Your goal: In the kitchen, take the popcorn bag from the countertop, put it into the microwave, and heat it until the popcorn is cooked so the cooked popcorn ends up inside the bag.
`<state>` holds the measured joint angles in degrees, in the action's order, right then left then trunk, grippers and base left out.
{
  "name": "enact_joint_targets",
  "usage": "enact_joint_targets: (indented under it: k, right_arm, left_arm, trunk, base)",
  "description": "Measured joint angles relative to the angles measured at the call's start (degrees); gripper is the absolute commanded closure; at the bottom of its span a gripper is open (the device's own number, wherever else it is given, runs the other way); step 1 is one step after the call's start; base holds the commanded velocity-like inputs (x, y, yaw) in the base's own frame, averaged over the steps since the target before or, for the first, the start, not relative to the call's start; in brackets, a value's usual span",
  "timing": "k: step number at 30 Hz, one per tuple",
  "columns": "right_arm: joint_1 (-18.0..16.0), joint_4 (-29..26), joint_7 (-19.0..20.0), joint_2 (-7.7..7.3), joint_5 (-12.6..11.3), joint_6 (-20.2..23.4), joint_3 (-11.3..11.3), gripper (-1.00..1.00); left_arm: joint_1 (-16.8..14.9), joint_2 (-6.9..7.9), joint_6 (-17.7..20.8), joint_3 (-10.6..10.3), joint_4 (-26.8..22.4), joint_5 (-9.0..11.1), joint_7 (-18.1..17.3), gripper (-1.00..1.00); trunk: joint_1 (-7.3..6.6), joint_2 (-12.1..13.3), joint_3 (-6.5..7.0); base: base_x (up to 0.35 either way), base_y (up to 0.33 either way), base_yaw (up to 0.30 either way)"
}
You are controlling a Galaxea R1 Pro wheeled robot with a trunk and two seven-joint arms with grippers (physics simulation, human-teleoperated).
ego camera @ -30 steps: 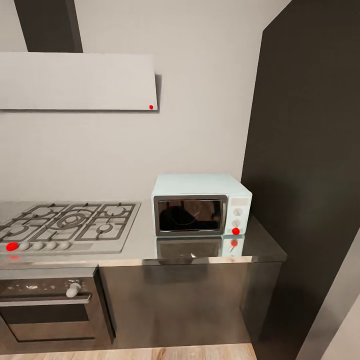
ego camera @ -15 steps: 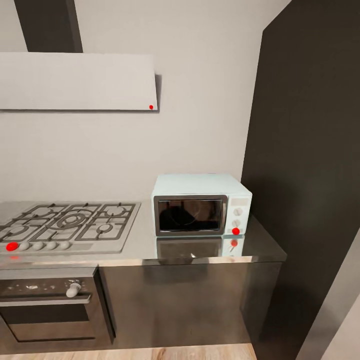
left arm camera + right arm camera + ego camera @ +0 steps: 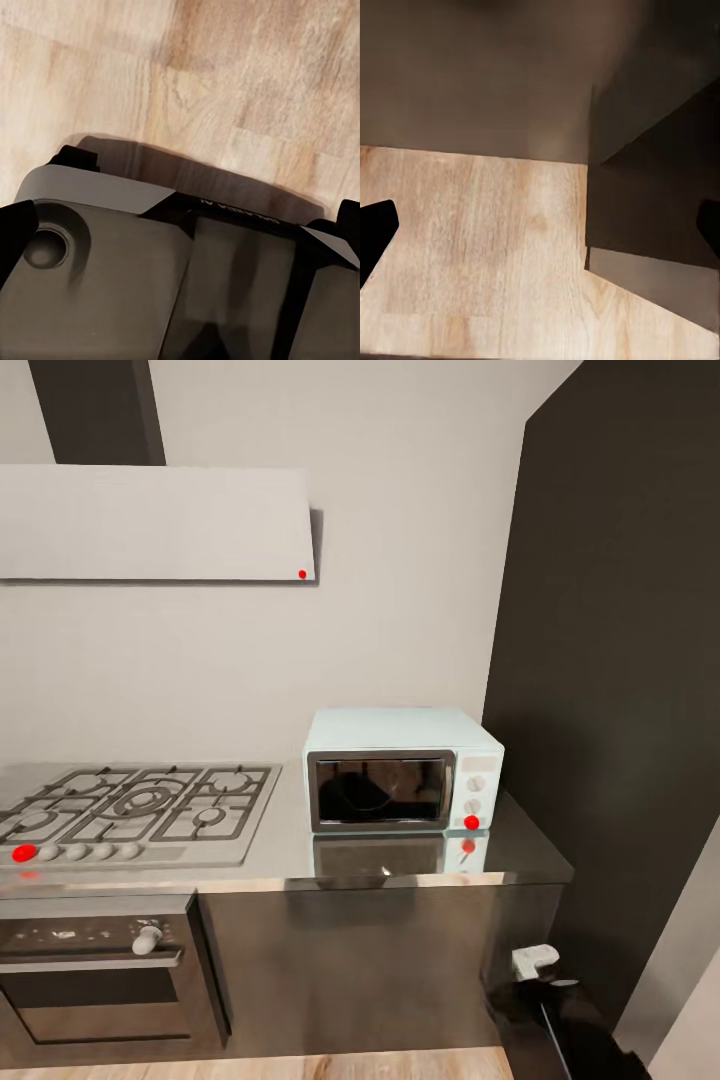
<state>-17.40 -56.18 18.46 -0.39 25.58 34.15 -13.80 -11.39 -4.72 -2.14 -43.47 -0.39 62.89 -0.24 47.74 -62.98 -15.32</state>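
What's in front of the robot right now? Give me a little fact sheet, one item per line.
Setting: kitchen, wooden floor
Microwave: pale mint-blue, door shut, on the countertop beside a dark tall unit
Gas hob: to the microwave's left, one red knob
Oven: built in under the hob
Extractor hood: on the wall above the hob
Right arm: at the head view's lower right corner, below counter height
Right gripper fingers: wide apart, over the floor
Popcorn bag: not seen here

Head camera faces the countertop (image 3: 520, 840) from above; both wrist cameras look down at the wooden floor (image 3: 480, 247).
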Motion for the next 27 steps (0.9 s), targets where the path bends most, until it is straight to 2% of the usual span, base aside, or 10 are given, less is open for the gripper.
enact_joint_targets:
  k: [1,6,7,13,18,20,23,24,26,27]
  right_arm:
    - [-0.9,-4.4,0.6,0.02,-0.1,3.5,0.0,-1.0]
    - [-1.8,-18.2,1.6,-0.09,-0.1,10.2,0.1,-1.0]
    - [-3.5,-21.6,1.7,-0.11,-0.1,12.3,0.1,-1.0]
    - [-14.0,-23.6,1.5,-0.11,-0.4,17.1,0.1,-1.0]
    - [-21.8,-21.3,1.4,0.49,-1.0,17.1,0.0,-1.0]
    - [-23.7,-18.4,1.1,1.63,-2.3,15.3,0.1,-1.0]
    - [-25.8,-7.9,-2.3,4.57,-4.3,2.7,0.0,-1.0]
    - [-25.9,-6.8,-3.2,5.01,-4.4,1.1,-0.1,-1.0]
    - [-26.2,-3.3,-8.9,6.73,-5.0,-6.3,-0.4,-1.0]
    - [-26.3,-3.1,-9.8,6.9,-5.4,-7.4,-0.4,-1.0]
  left_arm:
    - [0.0,0.02,0.0,0.0,0.0,0.0,0.0,-1.0]
    - [0.0,0.06,0.0,0.0,0.0,0.0,0.0,-1.0]
    - [0.0,0.06,0.0,0.0,0.0,0.0,0.0,-1.0]
    - [0.0,0.07,0.0,0.0,-0.1,0.0,0.0,-1.0]
    - [0.0,0.08,0.0,-0.1,-0.2,-0.1,0.0,-1.0]
    - [0.0,0.07,0.0,0.0,-0.2,-0.1,0.0,-1.0]
    - [0.0,0.08,-0.1,0.0,-0.2,-0.1,0.0,-1.0]
    - [0.0,0.08,-0.1,0.0,-0.2,-0.1,0.0,-1.0]
    - [0.0,0.08,0.0,0.0,-0.2,-0.1,0.0,-1.0]
    - [0.0,0.08,-0.1,0.0,-0.2,-0.1,0.0,-1.0]
  trunk:
    - [0.0,0.0,0.01]
    - [0.0,0.0,0.0]
    - [0.0,0.0,0.01]
    - [0.0,0.0,0.0]
    - [0.0,0.0,0.0]
    - [0.0,0.0,0.0]
    - [0.0,0.0,-0.01]
    - [0.0,0.0,-0.01]
    - [0.0,0.0,-0.01]
    - [0.0,0.0,-0.01]
  base:
    - [0.0,0.0,0.0]
    - [0.0,0.0,0.0]
    - [0.0,0.0,0.0]
    - [0.0,0.0,0.0]
    - [0.0,0.0,0.0]
    - [0.0,0.0,0.0]
    - [0.0,0.0,0.0]
    - [0.0,0.0,0.0]
    - [0.0,0.0,0.0]
    - [0.0,0.0,0.0]
